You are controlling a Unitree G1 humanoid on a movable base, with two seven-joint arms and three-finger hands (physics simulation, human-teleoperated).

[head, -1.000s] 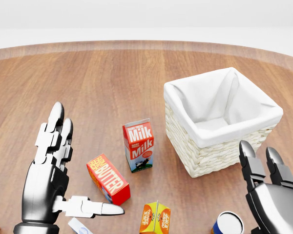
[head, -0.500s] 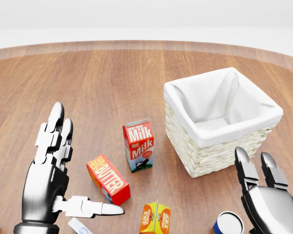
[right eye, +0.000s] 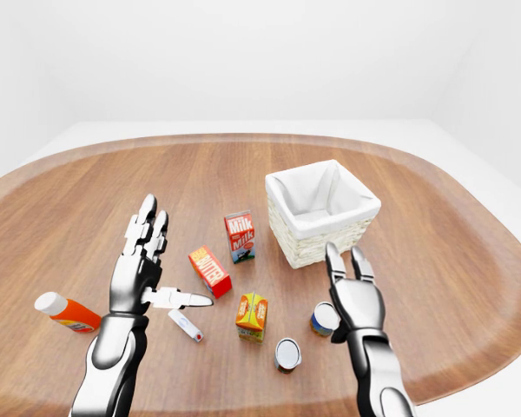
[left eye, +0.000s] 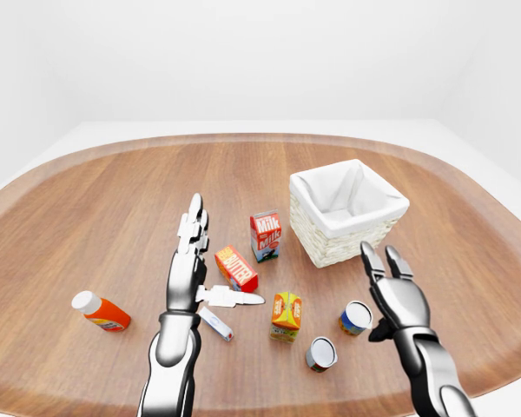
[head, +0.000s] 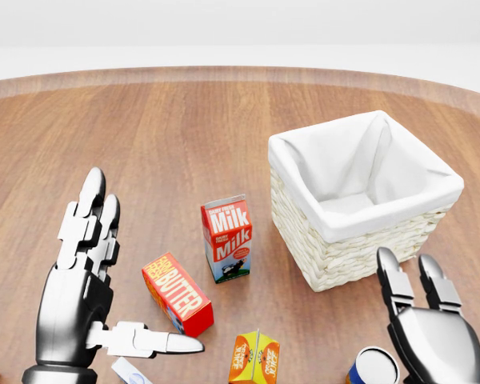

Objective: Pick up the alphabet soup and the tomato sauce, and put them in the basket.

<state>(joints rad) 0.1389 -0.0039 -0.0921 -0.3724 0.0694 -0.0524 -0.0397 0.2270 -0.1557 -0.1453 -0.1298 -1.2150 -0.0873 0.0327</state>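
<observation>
A bare simulated test room: plain white walls and floor surround one oval wooden bench [left eye: 113, 200] strewn with grocery props.

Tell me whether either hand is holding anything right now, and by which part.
Nothing is held. The left hand is open above the table near the butter box, and the right hand is open beside the blue can, not gripping it.

The blue-labelled can [left eye: 356, 318] stands upright on the wooden table [left eye: 113, 208], white lid up, below the basket in the left-eye view; the red-sided can [left eye: 321, 354] stands just beside it, lower left; the white-lined wicker basket [left eye: 347, 211] sits upright, empty.
</observation>
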